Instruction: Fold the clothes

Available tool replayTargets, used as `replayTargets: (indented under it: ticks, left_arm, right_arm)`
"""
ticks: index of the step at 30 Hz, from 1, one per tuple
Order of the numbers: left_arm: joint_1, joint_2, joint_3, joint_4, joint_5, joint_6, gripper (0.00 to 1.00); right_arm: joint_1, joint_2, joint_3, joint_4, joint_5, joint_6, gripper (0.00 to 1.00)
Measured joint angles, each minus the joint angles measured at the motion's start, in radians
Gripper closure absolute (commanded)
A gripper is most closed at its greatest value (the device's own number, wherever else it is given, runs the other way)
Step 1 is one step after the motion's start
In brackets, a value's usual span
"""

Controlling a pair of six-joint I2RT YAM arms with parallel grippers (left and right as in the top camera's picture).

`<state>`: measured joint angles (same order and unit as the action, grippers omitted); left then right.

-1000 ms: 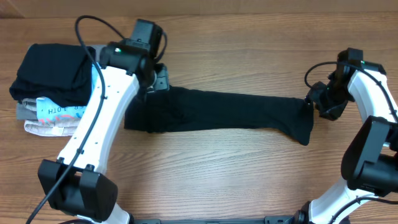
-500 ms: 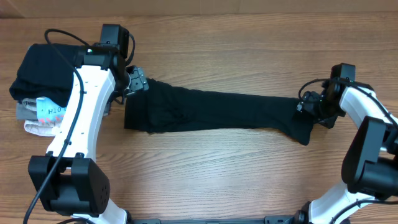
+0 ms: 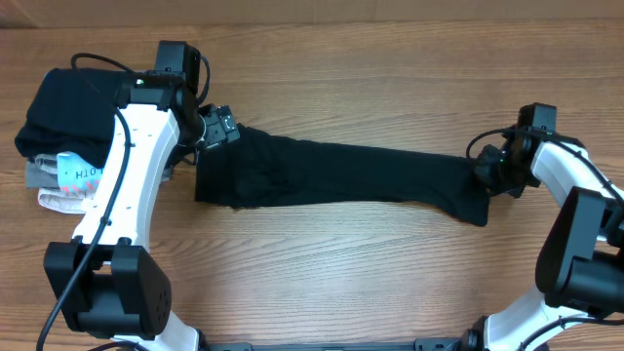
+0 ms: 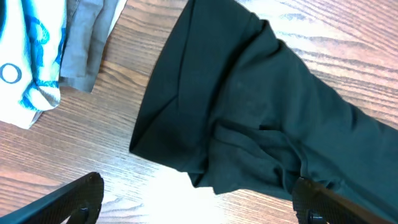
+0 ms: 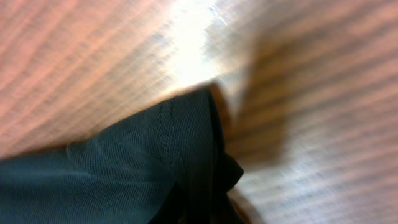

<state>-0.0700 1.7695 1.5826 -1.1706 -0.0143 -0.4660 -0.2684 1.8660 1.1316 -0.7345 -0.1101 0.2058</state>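
Well, at your far left a pile of folded garments (image 3: 68,161) sits on the bench (image 3: 370,78): a black piece on top, a light-blue-and-white printed one under it, and grey and beige layers at the bottom.

Just to the right of that pile, the left fingers (image 4: 68,200) stand wide apart and hold nothing. You see them in the lower corners of the left wrist view, above the left end of the black T-shirt (image 3: 341,174).

The shirt lies flat on the bench as one long, narrow strip. It is broader and creased at its left end, where the fabric is doubled over itself, and it runs across the middle to a slightly flared right end.

At that right end, the right fingers (image 3: 489,174) are closed on the edge of the shirt. The right wrist view is blurred, but it shows dark fabric bunching down towards them over the wood grain.
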Motion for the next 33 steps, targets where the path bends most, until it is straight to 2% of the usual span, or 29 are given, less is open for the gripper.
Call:
replayTargets:
  ticks: [9,18,25,33]
  left_arm:
    - [0.000,0.000,0.000,-0.011,0.003,0.000,0.00]
    - [0.000,0.000,0.000,-0.010,0.003,0.000,0.00]
    - [0.000,0.000,-0.001,-0.007,-0.005,0.000,0.00]
    - [0.000,0.000,-0.001,-0.008,-0.015,0.000,0.00]
  right_arm:
    - [-0.097,0.022,0.163,-0.205,0.121,0.076,0.96]
    - [-0.114,0.024,0.383,-0.436,0.055,0.090,0.96]
    - [-0.013,0.020,0.533,-0.629,-0.048,0.097,0.96]
    - [0.195,-0.005,0.544,-0.647,-0.126,0.155,0.96]
